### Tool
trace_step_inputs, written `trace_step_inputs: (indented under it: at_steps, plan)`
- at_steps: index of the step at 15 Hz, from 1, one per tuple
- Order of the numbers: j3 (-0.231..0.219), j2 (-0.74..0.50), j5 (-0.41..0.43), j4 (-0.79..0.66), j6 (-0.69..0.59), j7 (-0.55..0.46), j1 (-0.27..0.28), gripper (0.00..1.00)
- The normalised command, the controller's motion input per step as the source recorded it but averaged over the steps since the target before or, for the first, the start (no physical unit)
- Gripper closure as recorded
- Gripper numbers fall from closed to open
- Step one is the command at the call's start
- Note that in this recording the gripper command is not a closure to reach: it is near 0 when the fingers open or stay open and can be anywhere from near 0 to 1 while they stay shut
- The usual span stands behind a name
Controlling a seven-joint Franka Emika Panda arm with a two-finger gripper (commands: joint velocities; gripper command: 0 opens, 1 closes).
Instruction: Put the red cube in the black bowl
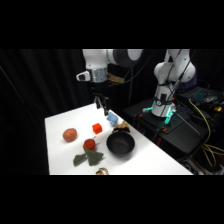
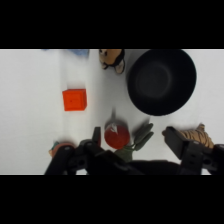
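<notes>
claw (image 1: 101, 106) wide open, up high; drop squarely over the red cube (image 2: 74, 99), clear of the leafy red fruit (image 2: 117, 136), before the black bowl (image 2: 161, 81).

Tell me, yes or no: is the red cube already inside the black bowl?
No: in the wrist view the red cube sits on the bare white table, well apart from the black bowl, which holds nothing.

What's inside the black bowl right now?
Nothing visible: the wrist view shows the black bowl with a bare dark interior. The red cube sits apart on the table. In the side view the near rim hides part of the bowl's floor.
</notes>
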Motion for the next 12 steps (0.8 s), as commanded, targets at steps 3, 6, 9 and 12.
trace_step_inputs:
  at_steps: [3, 6, 9, 12]
  plan:
    - [0.008, 0.02, -0.025, 0.03, 0.00, -0.03, -0.030, 0.00]
    - [-0.043, 0.05, -0.056, 0.14, 0.00, -0.17, -0.086, 0.00]
    - [-0.088, 0.11, -0.034, 0.29, -0.10, -0.37, -0.143, 0.00]
    - [-0.080, 0.22, -0.001, 0.36, -0.13, -0.44, -0.147, 0.00]
